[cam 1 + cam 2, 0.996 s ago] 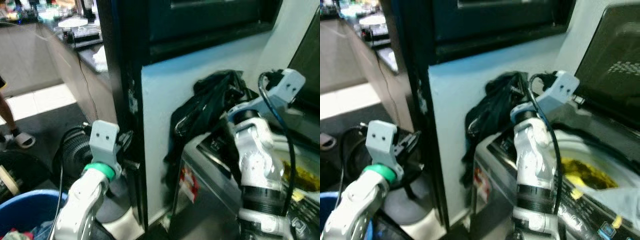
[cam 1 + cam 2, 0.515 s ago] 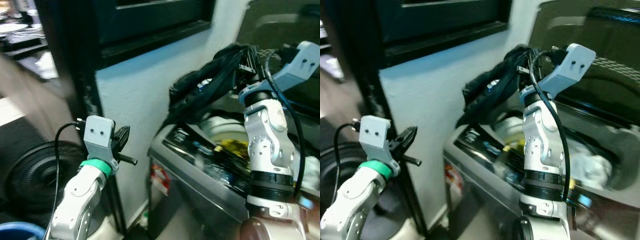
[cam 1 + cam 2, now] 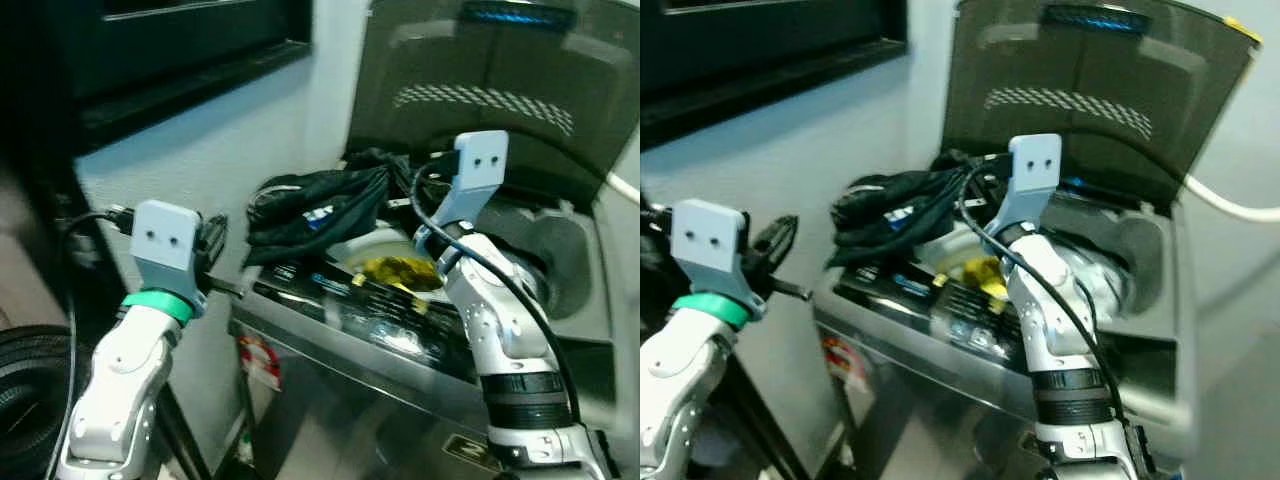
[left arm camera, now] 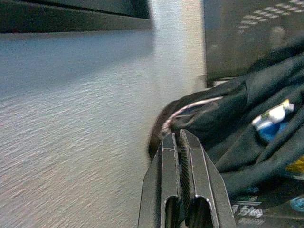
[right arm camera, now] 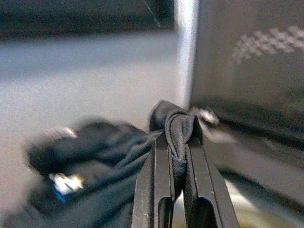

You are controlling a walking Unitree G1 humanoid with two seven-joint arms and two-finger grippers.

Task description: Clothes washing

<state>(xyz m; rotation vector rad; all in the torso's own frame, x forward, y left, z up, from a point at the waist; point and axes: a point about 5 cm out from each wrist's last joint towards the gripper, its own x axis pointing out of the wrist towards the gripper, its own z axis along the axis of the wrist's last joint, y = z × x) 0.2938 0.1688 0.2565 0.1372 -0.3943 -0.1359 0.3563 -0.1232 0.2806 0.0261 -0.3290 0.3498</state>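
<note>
A top-loading washing machine (image 3: pixel 380 330) stands before me with its dark lid (image 3: pixel 480 80) raised. A yellow garment (image 3: pixel 395 270) lies in the drum. A black garment (image 3: pixel 320 205) is bunched over the machine's back left rim. My right gripper (image 5: pixel 174 137) is over the drum, shut on a fold of the black garment (image 5: pixel 95 161). My left gripper (image 3: pixel 215 235) hovers by the machine's left front corner, shut with nothing between its fingers. Beyond its tips is the black garment (image 4: pixel 237 123).
A pale wall (image 3: pixel 200 150) with a dark window frame (image 3: pixel 150 40) stands close on the left of the machine. A black fan (image 3: pixel 25 390) sits low on the left. A white hose (image 3: pixel 1230 205) runs along the wall on the right.
The camera has swung right, bringing the washer's lid and drum into full view. The right gripper still holds the black garment; the left arm stays raised beside the machine.
</note>
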